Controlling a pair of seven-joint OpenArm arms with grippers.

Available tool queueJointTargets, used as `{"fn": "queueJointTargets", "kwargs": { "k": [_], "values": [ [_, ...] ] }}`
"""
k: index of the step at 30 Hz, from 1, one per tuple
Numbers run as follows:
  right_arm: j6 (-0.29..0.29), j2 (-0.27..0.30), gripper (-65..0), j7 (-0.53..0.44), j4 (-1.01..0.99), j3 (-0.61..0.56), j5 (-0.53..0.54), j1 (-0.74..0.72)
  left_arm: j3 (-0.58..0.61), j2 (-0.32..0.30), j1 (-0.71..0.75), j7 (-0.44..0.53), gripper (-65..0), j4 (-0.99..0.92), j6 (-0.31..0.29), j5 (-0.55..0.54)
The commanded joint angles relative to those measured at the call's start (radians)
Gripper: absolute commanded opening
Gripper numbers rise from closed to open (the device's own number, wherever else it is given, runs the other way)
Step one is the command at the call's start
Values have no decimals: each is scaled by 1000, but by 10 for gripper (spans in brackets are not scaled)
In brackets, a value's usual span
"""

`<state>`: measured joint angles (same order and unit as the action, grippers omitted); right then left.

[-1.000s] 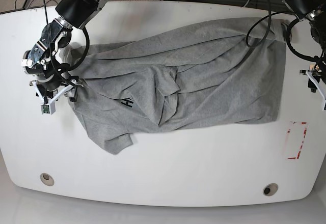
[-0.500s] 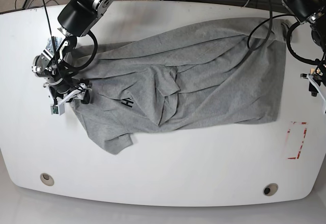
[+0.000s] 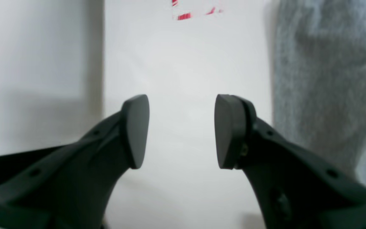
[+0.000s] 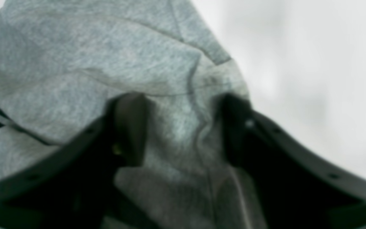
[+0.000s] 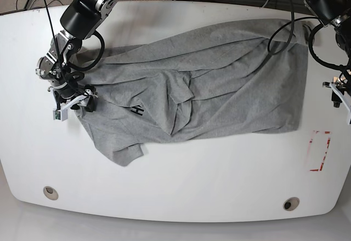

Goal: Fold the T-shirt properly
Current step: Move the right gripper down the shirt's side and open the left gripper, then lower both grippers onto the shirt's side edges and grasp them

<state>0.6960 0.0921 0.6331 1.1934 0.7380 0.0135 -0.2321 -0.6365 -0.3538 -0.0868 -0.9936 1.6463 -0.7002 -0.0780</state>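
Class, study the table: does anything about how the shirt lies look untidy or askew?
Yes. The T-shirt lies crumpled, not flat: folds bunch at its middle, only a scrap of black lettering shows, and one corner sticks out toward the table's near edge.

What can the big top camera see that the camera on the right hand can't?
Only the top view shows the whole white table, the black letter on the shirt, the red-marked patch, two round holes near the front edge, and the left hand off beside the shirt. Only the right wrist view shows, close up, grey cloth bunched between the right hand's fingers. Both show the grey T-shirt and some white table.
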Motion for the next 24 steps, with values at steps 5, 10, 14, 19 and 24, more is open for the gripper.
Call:
{"fn": "queueJointTargets", "kwargs": {
  "k": [5, 10, 14, 19, 24],
  "values": [
    [2, 8, -637, -5, 10, -2, 12, -16, 30, -18, -104, 80, -332, -169, 2, -6],
    [2, 8, -640, -5, 10, -2, 12, -16, 30, -18, -196, 118, -331, -340, 6, -6],
    [2, 8, -640, -5, 10, -2, 12, -16, 65, -18, -265, 157, -331, -487, 9, -6],
    [2, 7, -640, -5, 10, -2, 12, -16, 116, -18, -325, 178, -269, -616, 9, -12],
    [2, 7, -640, -5, 10, -18, 12, -16, 123, -12, -348, 178, -214, -670, 4, -15]
  ]
}}
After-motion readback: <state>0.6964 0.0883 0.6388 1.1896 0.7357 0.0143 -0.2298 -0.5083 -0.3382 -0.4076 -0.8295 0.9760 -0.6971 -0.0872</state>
